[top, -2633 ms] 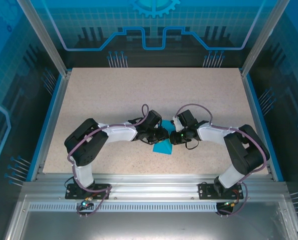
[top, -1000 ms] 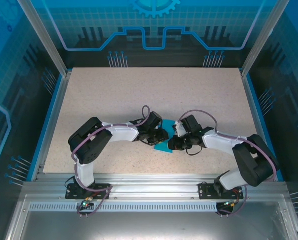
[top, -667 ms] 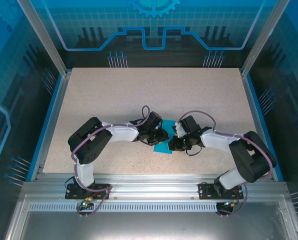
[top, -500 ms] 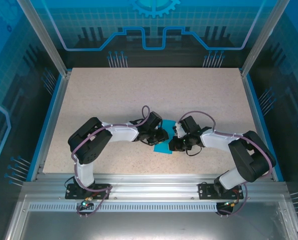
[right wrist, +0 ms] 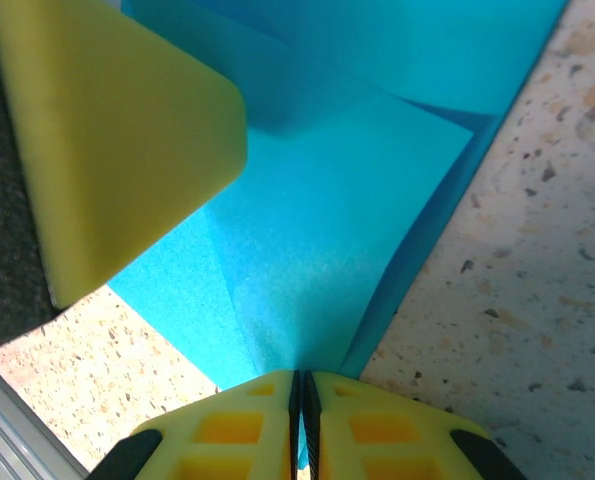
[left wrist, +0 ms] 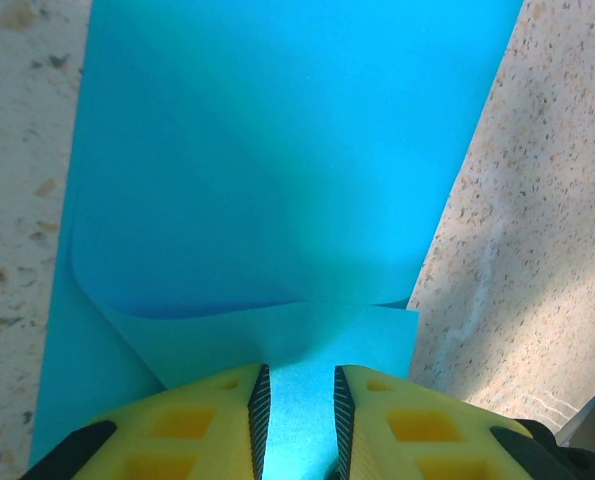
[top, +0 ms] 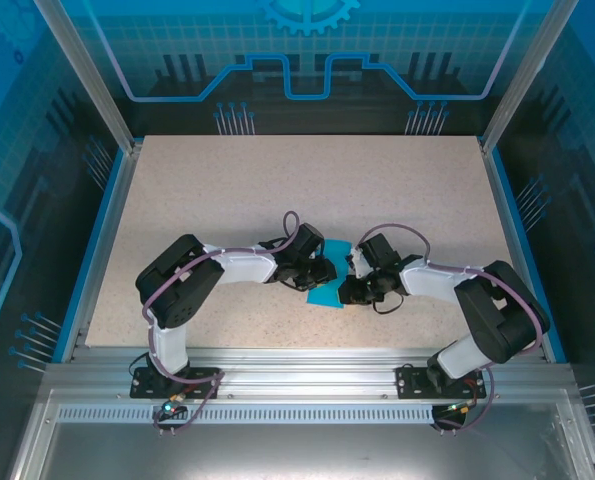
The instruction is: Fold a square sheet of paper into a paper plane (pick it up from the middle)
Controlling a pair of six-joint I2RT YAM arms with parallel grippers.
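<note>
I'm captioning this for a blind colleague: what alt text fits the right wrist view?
The right hand, yellow-fingered, presses its closed fingertips down on folded teal paper lying on a speckled table. A second yellow finger sits at upper left, over the paper.

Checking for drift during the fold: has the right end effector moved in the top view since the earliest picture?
Yes. The right end effector has shifted toward the near table edge, pressing down on the square sheet of paper.
</note>
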